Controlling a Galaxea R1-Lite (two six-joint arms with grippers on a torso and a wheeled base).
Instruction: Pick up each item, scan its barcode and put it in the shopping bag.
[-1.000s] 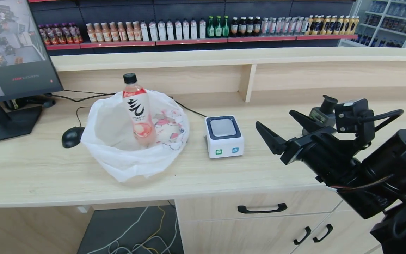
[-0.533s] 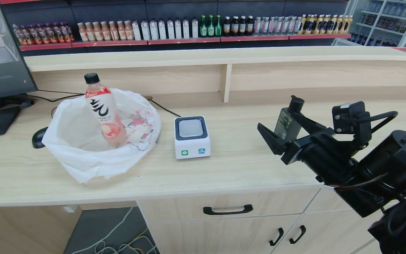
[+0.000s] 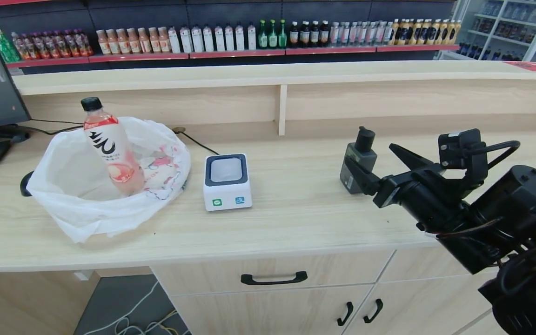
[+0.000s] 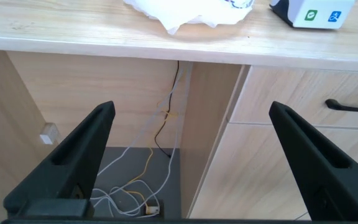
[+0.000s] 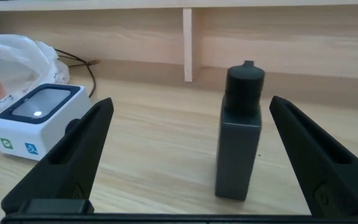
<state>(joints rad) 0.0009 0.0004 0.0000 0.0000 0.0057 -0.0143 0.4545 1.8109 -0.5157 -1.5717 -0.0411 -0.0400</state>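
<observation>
View swung right; right claw (image 5: 191,106), spread, now frames grey bottle (image 5: 240,134) on table (image 3: 296,218): grasp due. Left claw (image 4: 191,109) spread.

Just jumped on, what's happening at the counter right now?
The right gripper is open and lined up on a dark grey bottle standing on the counter, not gripping it. A pink bottle stands in the shopping bag, with the scanner between bag and grey bottle. The left gripper is open near the counter's edge.
</observation>
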